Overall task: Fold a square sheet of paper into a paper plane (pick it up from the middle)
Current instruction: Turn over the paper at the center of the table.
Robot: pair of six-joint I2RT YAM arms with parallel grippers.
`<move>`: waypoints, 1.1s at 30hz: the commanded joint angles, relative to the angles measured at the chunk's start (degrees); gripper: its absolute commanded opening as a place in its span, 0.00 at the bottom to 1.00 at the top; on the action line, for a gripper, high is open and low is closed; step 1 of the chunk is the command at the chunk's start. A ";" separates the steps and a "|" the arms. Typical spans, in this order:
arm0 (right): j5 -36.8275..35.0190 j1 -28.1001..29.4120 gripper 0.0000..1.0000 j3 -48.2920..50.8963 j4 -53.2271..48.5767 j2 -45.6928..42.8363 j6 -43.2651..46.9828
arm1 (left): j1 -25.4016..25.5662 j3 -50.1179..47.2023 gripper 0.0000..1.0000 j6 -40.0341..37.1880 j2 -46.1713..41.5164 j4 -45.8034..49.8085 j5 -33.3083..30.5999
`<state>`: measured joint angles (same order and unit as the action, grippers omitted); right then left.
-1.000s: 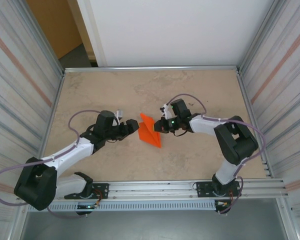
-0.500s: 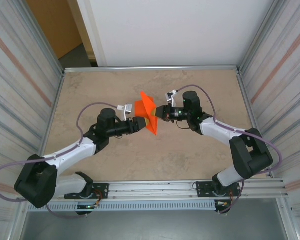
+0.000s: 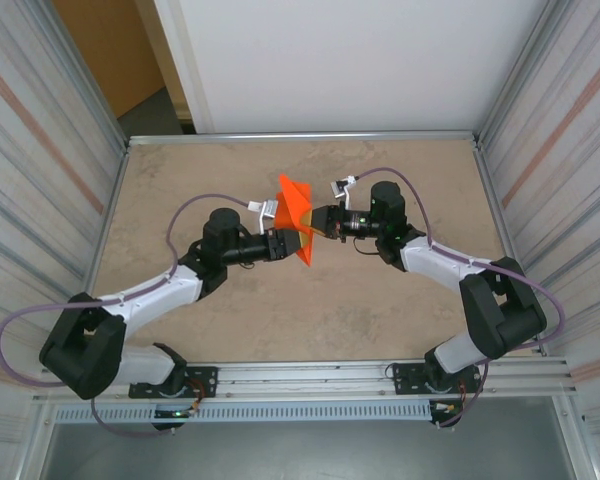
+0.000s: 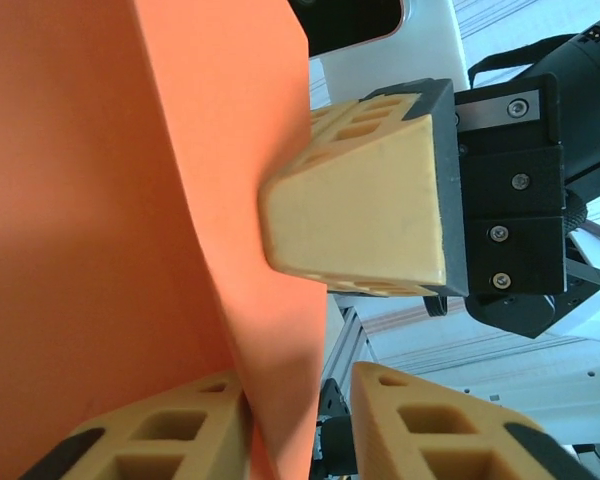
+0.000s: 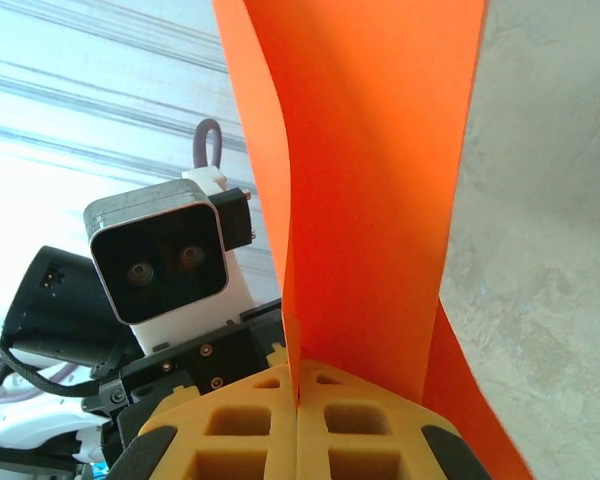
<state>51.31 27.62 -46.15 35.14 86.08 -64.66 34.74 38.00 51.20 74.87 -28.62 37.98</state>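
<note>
Over the worktop's (image 3: 180, 190) middle, the right gripper (image 3: 317, 222), just right of the upright folded orange paper (image 3: 298, 208), had its jaws pinched shut on it. The left gripper (image 3: 291, 243), just left of the paper, straddled its near edge, jaws apart, one finger (image 4: 150, 442) touching.
</note>
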 commanded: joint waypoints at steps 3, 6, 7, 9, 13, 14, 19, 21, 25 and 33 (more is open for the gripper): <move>1.81 -0.58 0.03 0.69 3.77 -1.73 -3.58 | 0.37 1.56 0.23 -0.95 0.38 -3.54 2.01; 1.86 -0.63 0.04 0.71 3.92 -1.75 -4.09 | 0.35 1.56 0.18 -1.09 0.10 -3.30 1.94; 1.83 -0.72 0.05 0.72 3.92 -1.79 -4.11 | 0.35 1.60 0.16 -1.26 0.10 -2.89 1.69; 1.74 -0.81 0.08 0.82 3.89 -1.88 -4.14 | 0.35 1.80 0.13 -1.79 0.08 -1.53 1.10; 1.00 -1.51 0.30 0.81 0.99 -2.68 -3.01 | 0.34 2.17 0.10 -3.03 -0.01 1.17 -0.10; 0.50 -1.97 0.34 0.78 -1.30 -3.33 -0.86 | 0.34 2.28 0.09 -3.53 -0.05 2.27 -0.56; -5.70 -4.28 0.49 -0.76 -19.68 -7.91 11.06 | 0.24 3.00 0.09 -7.96 -1.23 9.54 -3.64; -9.35 -4.88 0.51 -1.86 -27.50 -9.71 15.97 | 0.16 3.91 0.09 -10.81 -1.88 14.70 -5.64; -16.24 -5.62 0.53 -3.06 -37.86 -12.14 22.98 | 0.16 7.08 0.09 -17.63 -3.00 27.22 -11.86; -27.71 -6.02 0.55 -1.82 -46.30 -16.41 28.42 | 4.80 19.25 0.08 -28.47 1.63 58.35 -41.50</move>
<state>29.76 21.98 -47.59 -5.61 72.18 -40.86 37.34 52.77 29.28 74.35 14.15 12.38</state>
